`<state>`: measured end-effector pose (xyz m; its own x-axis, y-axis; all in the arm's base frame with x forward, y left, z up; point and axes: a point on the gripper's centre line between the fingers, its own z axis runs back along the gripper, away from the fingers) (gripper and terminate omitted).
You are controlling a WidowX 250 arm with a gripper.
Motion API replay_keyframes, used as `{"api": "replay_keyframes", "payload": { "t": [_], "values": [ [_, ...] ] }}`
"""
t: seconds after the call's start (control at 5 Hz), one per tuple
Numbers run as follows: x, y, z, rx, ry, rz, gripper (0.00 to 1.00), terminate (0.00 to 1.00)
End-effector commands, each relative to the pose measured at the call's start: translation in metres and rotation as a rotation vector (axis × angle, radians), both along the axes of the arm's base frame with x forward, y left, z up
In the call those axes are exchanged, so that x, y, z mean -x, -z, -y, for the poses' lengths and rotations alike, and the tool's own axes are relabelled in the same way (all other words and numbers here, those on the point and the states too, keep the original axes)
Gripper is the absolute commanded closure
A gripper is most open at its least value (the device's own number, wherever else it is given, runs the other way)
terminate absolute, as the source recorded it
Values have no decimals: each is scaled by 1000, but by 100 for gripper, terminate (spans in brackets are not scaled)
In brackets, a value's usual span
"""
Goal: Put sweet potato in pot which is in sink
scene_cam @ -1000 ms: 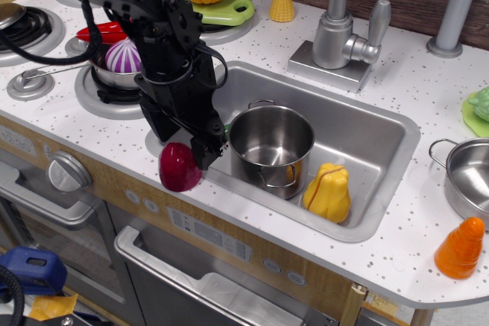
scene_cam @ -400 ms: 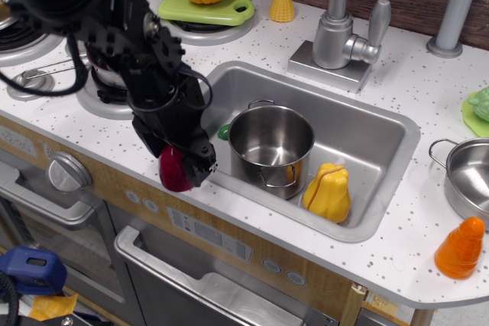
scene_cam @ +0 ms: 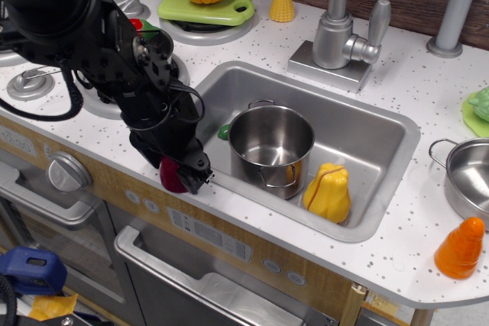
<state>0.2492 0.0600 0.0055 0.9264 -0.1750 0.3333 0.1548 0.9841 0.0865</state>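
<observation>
Since 1.0 s ago, your gripper has dropped lower and nearer on the counter's front edge, and now covers most of the sweet potato. You have 1 view on record. Its fingers sit around the sweet potato, but you cannot tell whether they are pinching it. That toy sits in front of the sink, near its left corner, outside the basin. Inside the sink, the pot stands upright, with a yellow pear-shaped toy touching its right side. An orange cone toy stands near right.
</observation>
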Motion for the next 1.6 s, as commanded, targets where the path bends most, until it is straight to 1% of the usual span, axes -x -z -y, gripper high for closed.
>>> {"api": "replay_keyframes", "payload": {
  "t": [0.0,0.2,0.4,0.6,0.8,1.0,1.2,1.4],
  "values": [
    [-9,-9,1,-9,15,26,100,0],
    [-17,-22,3,-7,50,7,100,0],
    [-28,-39,7,-34,61,13,100,0],
    [-49,-47,18,-70,62,53,100,0],
    [-73,-46,34,-176,62,114,100,0],
    [-96,-38,54,-208,67,165,100,0],
    [-103,-35,62,-211,91,159,0,0],
    [-103,-35,62,-211,91,159,0,0]
  ]
}}
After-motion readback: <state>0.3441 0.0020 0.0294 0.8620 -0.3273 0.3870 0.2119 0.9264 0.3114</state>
